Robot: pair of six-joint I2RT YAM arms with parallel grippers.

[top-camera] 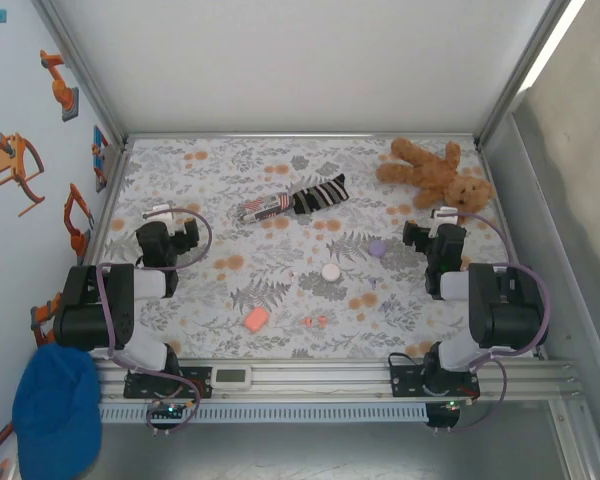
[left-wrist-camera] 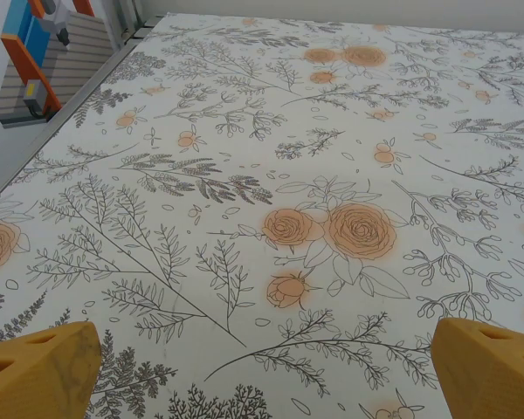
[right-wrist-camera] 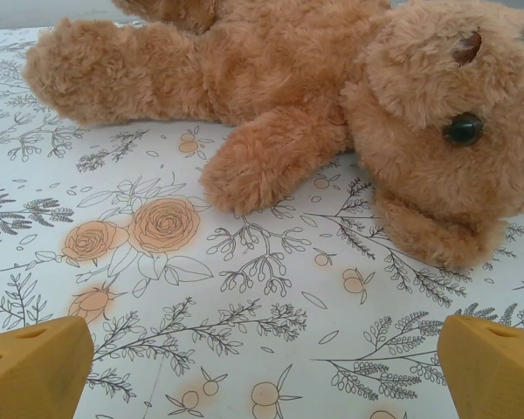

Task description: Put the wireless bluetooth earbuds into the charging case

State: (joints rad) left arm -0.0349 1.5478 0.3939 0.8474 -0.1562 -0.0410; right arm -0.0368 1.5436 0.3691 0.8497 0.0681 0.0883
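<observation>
My left gripper [left-wrist-camera: 262, 374] and right gripper [right-wrist-camera: 264, 371] stood wide open, empty, both well away from the orange case [top-camera: 256, 319], with the earbuds [top-camera: 315, 321] just right of it; I feared an off-centre pinch could flick those tiny buds away.

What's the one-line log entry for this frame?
phase: pre-grasp | left fingers: open, empty | right fingers: open, empty, facing teddy bear | earbuds: on table, untouched

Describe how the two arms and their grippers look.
The left arm and right arm have bulky black joint housings joined by white links, and a looping purple cable trails each one. The left gripper and right gripper end in blocky mustard-yellow fingers.
</observation>
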